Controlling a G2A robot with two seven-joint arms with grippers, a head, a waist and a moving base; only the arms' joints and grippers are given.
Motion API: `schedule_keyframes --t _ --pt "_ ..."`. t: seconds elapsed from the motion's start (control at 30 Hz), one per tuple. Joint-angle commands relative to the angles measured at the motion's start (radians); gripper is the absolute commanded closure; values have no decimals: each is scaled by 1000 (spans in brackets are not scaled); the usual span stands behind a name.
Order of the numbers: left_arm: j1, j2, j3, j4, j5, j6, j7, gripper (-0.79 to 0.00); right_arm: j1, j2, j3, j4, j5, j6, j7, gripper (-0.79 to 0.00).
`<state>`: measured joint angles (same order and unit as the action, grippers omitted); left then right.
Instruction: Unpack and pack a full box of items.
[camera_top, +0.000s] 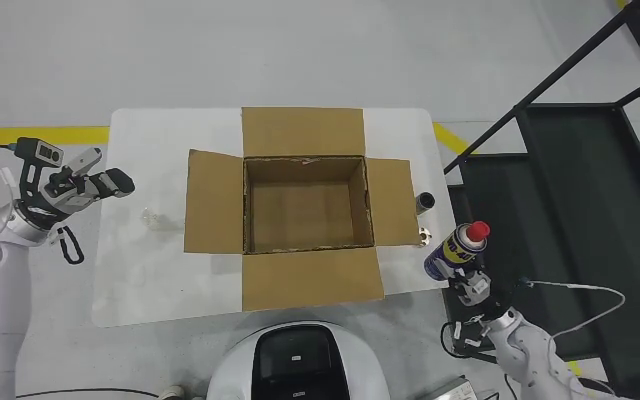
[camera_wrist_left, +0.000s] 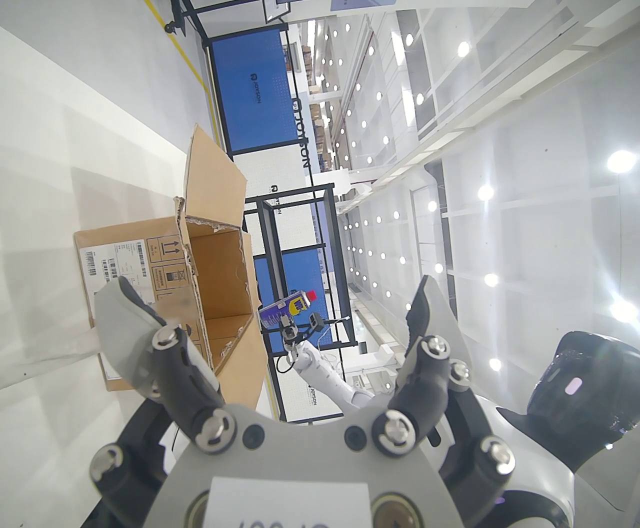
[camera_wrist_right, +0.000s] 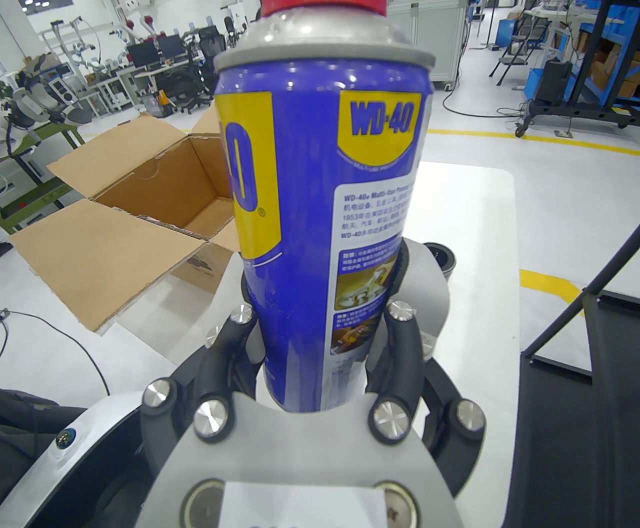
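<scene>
The white bench (camera_top: 150, 290) carries an open cardboard box (camera_top: 214, 203), its flaps spread and nothing visible inside. The spray can (camera_top: 456, 250) is held in the air over the bench's right edge, clamped low on its body by the right gripper (camera_wrist_right: 320, 325). It looks like rigid, smooth metal, probably slippery and fairly heavy if full, so mid-body looks the safer hold, not the cap. The left gripper (camera_wrist_left: 272, 292) hangs wide apart and empty

Right wrist view crops the spray can (camera_wrist_right: 320, 200) at its cap
</scene>
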<state>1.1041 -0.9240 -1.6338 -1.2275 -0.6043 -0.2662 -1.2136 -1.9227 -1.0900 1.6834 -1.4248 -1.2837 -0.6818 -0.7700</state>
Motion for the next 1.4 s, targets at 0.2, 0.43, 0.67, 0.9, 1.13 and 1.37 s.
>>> schedule_keyframes --t 0.2,0.43,0.67,0.9,1.13,1.37 --pt "0 0 0 0 0 0 0 -785 94 -13 -85 178 -99 71 -171 0" --pt "0 0 0 0 0 0 0 -785 94 -13 -85 178 -99 71 -171 0" --pt "0 0 0 0 0 0 0 -785 94 -13 -85 178 -99 71 -171 0" --pt "0 0 0 0 0 0 0 -785 113 -16 -83 195 -65 119 -128 0" --pt "0 0 0 0 0 0 0 -785 181 -28 -145 311 -114 162 -229 0" --pt "0 0 0 0 0 0 0 -785 308 -40 -224 554 -184 152 -396 0"
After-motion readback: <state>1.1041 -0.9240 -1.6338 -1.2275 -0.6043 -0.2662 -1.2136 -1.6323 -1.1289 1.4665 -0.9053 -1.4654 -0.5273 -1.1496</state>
